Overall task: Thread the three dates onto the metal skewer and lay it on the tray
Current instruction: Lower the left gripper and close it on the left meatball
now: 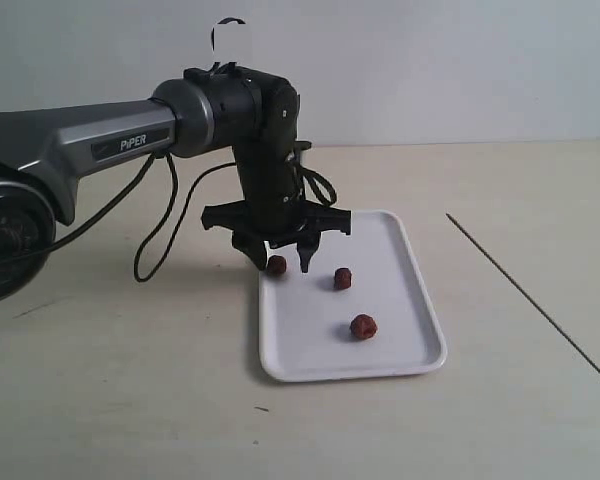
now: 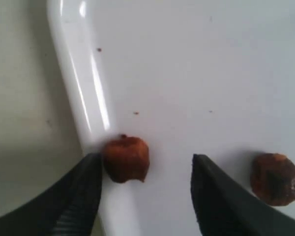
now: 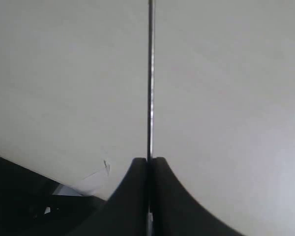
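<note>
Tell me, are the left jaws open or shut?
Open: the left jaws straddle a date by the tray rim, a gap showing.

Table (image 1: 130, 400): pale beige, matt and flat, taking up the whole lower part of the scene. Its far edge meets the wall (image 1: 430, 60), which is plain and off-white with a slight bluish cast. One small dark speck (image 1: 263, 408) lies on the table towards the front. A faint dark streak (image 1: 28, 311) shows on the surface at the far left. Close up, the tabletop carries a small pale scuff (image 3: 106, 166). Next to it is a dark area (image 3: 19, 196), too blurred to identify.
</note>
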You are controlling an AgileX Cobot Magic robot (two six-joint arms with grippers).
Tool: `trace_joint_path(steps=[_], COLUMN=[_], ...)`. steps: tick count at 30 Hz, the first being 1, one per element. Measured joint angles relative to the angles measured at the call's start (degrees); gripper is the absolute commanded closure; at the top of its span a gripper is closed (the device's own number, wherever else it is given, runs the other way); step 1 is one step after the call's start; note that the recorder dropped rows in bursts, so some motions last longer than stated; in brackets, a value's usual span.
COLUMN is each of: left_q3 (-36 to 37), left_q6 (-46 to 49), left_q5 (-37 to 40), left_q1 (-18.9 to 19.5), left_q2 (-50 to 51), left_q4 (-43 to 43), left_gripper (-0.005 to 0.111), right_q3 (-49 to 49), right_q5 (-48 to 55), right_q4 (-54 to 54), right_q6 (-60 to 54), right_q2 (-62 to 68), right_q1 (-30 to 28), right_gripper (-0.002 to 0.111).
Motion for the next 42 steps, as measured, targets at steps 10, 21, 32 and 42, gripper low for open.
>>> trace_joint_path(steps=[10,21,32,42], left_q3=[0.0,0.0,-0.5,-0.6], left_q6=[-1.1,-2.6,-2.6,-2.4], left_q5=[-0.9,-1.0,-0.3,-0.2], left_q1=[0.0,0.0,0.0,0.0], left_q2=[0.3,0.3,1.3,1.3], left_q4=[0.0,0.4,2.1,2.4], left_gripper=[0.053,0.053,0.075,0.075], right_q3=[0.0,0.0,0.0,0.0], right_q5=[0.0,0.0,0.0,0.0], right_q4=[0.0,0.0,0.4,0.4], right_q6=[0.0,0.0,-0.3,-0.6], right_q2=[0.0,0.0,0.0,0.0], right_q1=[0.0,0.0,0.0,0.0], right_gripper=[0.108,0.108,0.108,0.108])
